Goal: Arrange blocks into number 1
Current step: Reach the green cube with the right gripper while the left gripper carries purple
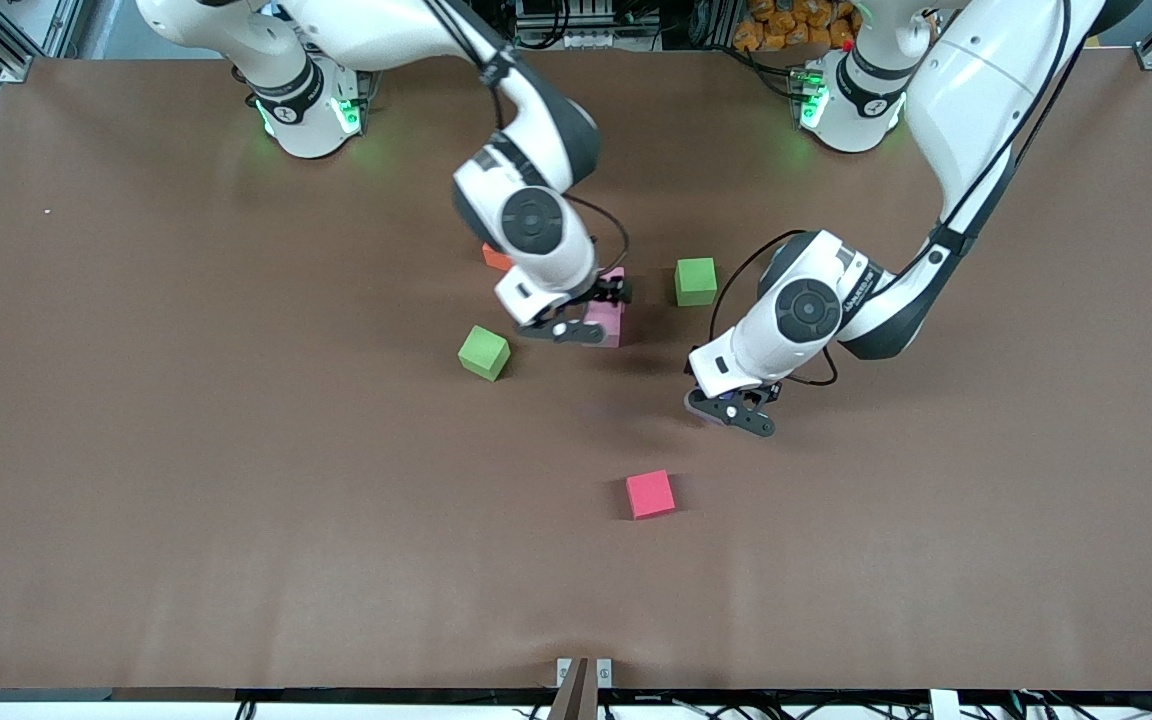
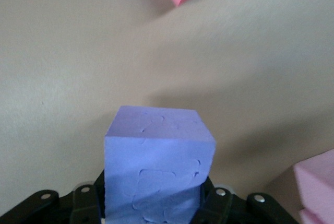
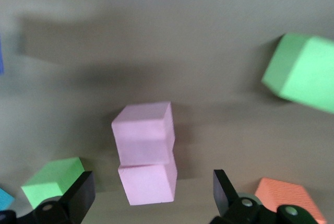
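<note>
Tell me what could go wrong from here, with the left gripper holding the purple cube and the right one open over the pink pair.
1. The left gripper is shut on the purple block near its base, so the block could tilt when set down.
2. The open right gripper hangs high over the two touching pink blocks; a careless descent could nudge them apart.
3. The red cube lies nearer the front camera and could be taken for a task block.

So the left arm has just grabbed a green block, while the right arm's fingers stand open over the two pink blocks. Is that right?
Not quite: the block in the left gripper is purple, not green. The left wrist view shows the purple block clamped between its fingers. The rest holds: the right gripper is open over the two pink blocks, and both green blocks lie free on the table.
</note>
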`<control>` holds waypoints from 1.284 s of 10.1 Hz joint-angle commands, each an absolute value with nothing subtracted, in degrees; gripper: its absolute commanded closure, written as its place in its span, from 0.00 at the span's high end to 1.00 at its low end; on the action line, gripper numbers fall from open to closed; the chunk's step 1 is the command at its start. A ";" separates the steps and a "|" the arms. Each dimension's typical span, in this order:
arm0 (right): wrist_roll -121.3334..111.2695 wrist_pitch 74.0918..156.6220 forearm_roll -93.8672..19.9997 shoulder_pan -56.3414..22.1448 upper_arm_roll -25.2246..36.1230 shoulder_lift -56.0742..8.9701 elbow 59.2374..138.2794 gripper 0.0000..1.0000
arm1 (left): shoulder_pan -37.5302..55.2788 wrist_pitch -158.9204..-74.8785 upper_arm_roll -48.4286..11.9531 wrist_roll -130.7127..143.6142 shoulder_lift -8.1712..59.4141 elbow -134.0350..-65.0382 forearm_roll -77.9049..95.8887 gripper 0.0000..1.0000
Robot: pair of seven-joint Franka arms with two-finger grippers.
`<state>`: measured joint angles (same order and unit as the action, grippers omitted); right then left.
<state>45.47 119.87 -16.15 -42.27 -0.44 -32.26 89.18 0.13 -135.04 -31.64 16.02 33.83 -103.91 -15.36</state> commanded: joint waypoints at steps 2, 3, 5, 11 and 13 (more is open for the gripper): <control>45.52 120.14 -16.43 -34.29 1.91 -30.32 93.94 1.00 | 7.89 -134.56 -30.59 23.27 35.15 -96.44 -11.88 0.00; 45.61 120.23 -16.52 -32.45 2.54 -30.58 95.26 1.00 | 12.00 -133.60 -27.45 24.25 35.24 -94.85 -9.69 0.00; 45.62 122.33 -17.22 -29.80 2.55 -30.76 99.99 1.00 | 18.96 -128.26 -20.59 24.52 36.29 -90.37 -1.71 0.00; 45.09 122.61 -24.61 -29.79 2.55 -32.16 100.72 1.00 | 30.57 -127.88 -8.63 28.91 42.53 -86.49 13.27 0.00; 44.91 122.78 -24.78 -30.23 2.55 -33.39 100.81 1.00 | 31.90 -127.88 -7.82 28.92 42.89 -86.31 13.19 0.00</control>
<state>45.43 122.07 -23.35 -29.97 2.69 -32.61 100.44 30.11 -129.04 -9.28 28.00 42.03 -88.39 11.94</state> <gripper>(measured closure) 0.000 0.379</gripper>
